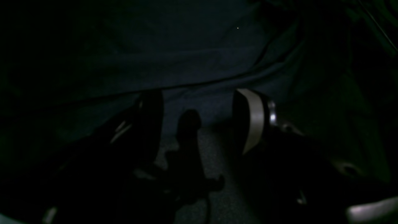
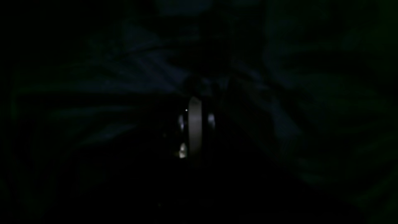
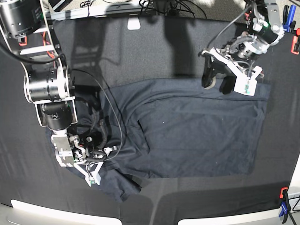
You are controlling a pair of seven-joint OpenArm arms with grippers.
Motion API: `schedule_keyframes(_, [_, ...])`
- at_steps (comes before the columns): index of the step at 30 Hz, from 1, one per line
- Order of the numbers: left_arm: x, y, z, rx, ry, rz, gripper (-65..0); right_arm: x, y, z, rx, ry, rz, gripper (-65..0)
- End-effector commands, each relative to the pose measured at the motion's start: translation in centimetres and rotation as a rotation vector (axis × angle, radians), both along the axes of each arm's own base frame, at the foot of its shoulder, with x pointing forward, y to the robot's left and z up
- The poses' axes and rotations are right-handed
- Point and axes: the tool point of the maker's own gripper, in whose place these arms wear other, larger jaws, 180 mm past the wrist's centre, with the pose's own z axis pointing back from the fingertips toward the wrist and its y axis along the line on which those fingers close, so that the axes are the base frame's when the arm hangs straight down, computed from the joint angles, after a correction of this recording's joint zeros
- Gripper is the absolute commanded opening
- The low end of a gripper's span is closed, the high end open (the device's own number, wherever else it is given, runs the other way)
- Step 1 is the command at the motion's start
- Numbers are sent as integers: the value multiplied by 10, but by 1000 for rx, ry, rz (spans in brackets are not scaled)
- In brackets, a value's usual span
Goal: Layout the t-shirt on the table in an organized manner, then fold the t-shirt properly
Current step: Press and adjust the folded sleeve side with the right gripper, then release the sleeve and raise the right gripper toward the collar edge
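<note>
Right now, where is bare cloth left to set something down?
Free: the table strip beyond the t-shirt, and the near strip below its hem. Crowded: the shirt's bunched end under the right hand, and its far corner under the left hand.

Tangled cables [image 3: 164,5] behind, bright overhead light

We count 1 t-shirt [image 3: 197,131], dark charcoal, on 1 table [image 3: 154,51] w/ black cloth cover. 2 robot arms in base view: 1 at left, 1 at upper right, each w/ 1 pincer, so 2 pincers: right pincer [image 3: 93,176] and left pincer [image 3: 216,80]. Clamps at table edges: we make out 3, i.e. 1 at upper right [image 3: 294,44], 1 at lower right [image 3: 283,202], 1 at upper left [image 3: 21,41]. 1 pale tab [image 3: 134,23] at table's far edge.
</note>
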Motion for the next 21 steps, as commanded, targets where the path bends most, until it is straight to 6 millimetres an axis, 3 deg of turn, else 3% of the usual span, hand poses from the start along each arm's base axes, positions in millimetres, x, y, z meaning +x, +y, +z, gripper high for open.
schedule_keyframes(1, [4, -1, 13, -19, -50, -1, -330, 29, -1, 38, -7, -108, 4, -650])
schedule_keyframes(11, [4, -1, 13, -19, -50, -1, -330, 43, 11, 77, -63, -170, 94, -650])
schedule_keyframes(16, [4, -1, 13, -19, -50, -1, -330, 31, 33, 85, -94, -204, 212, -650])
schedule_keyframes(21, [4, -1, 13, -19, -49, -1, -330, -1, 58, 87, -107, -280, 285, -650])
